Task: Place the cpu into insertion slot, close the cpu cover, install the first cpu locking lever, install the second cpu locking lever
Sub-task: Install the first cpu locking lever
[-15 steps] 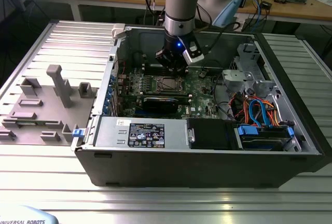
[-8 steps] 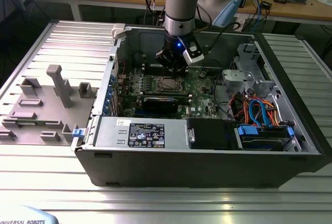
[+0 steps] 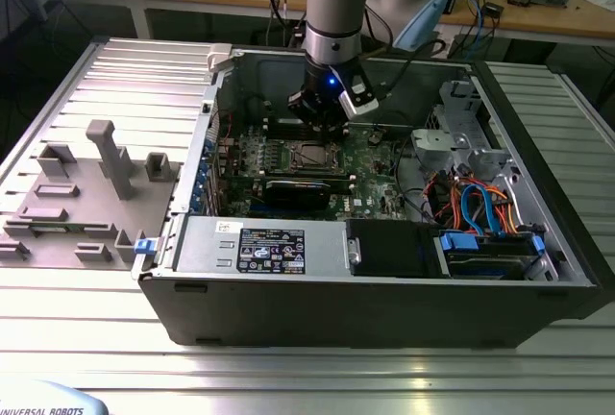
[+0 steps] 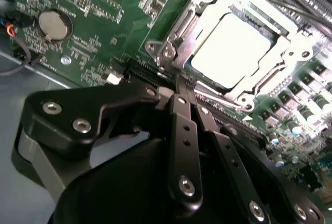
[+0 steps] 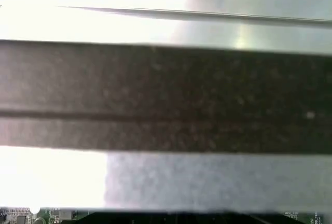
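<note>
The pincer (image 3: 322, 119) hangs low inside the open case (image 3: 384, 309), right over the green board (image 4: 104, 27). In the second wrist view its two black fingers (image 4: 181, 130) are pressed together, so the pincer (image 4: 179, 90) is closed. Its tip sits just beside the edge of the slot (image 4: 161, 50). I cannot tell if something thin is pinched between the fingers.

The cpu (image 4: 231, 47) lies flat in the slot, bright and grey. The cover (image 4: 275, 71) looks folded down around it like a picture frame. A thin silver rod (image 4: 223, 105) runs along the slot's near edge. It may be one of the levers, but I cannot be sure.

So I think the job is at the lever part. To do this well, the tip should push only on the thin rod, not on the cpu or the little parts of the board. The push should be slow and steady, so the rod does not slip off the tip. The rod has to go down and tuck under its hook, or the cover will not be held tight.

There is a dark label (image 3: 272, 250) with white print on the grey box at the front of the case. The letters are too small to read. The case stands on a ribbed metal surface (image 3: 288, 377).
</note>
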{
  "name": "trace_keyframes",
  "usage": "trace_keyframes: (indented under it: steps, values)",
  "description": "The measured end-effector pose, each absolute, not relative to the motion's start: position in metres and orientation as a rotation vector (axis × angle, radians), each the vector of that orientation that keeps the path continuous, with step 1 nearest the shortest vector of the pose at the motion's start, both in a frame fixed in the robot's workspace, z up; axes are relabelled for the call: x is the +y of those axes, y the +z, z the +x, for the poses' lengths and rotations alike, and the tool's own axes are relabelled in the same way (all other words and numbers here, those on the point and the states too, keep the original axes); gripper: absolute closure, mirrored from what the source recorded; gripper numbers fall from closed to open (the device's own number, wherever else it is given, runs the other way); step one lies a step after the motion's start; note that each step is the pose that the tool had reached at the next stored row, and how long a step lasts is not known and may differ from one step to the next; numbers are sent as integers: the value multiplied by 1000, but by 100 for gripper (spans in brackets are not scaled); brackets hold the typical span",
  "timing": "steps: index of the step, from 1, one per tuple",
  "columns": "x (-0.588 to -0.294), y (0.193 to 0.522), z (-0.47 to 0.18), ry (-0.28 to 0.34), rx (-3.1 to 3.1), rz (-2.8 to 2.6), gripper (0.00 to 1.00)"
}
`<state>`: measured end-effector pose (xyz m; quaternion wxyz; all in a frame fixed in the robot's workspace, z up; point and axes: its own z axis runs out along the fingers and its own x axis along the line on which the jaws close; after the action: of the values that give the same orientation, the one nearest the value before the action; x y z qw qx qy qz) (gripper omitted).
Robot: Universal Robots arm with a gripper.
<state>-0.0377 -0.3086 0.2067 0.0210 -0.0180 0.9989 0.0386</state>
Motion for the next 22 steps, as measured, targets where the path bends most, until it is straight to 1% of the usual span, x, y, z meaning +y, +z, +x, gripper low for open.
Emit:
trace_keyframes:
  steps: [4, 8, 12, 22]
  values:
    - [-310, 206, -38, 117, 3097, -56, 89]
    - [-312, 203, -38, 98, 3098, -56, 89]
    - [-312, 202, -38, 100, 3098, -56, 89]
    - [-312, 202, -37, 171, 3094, -55, 89]
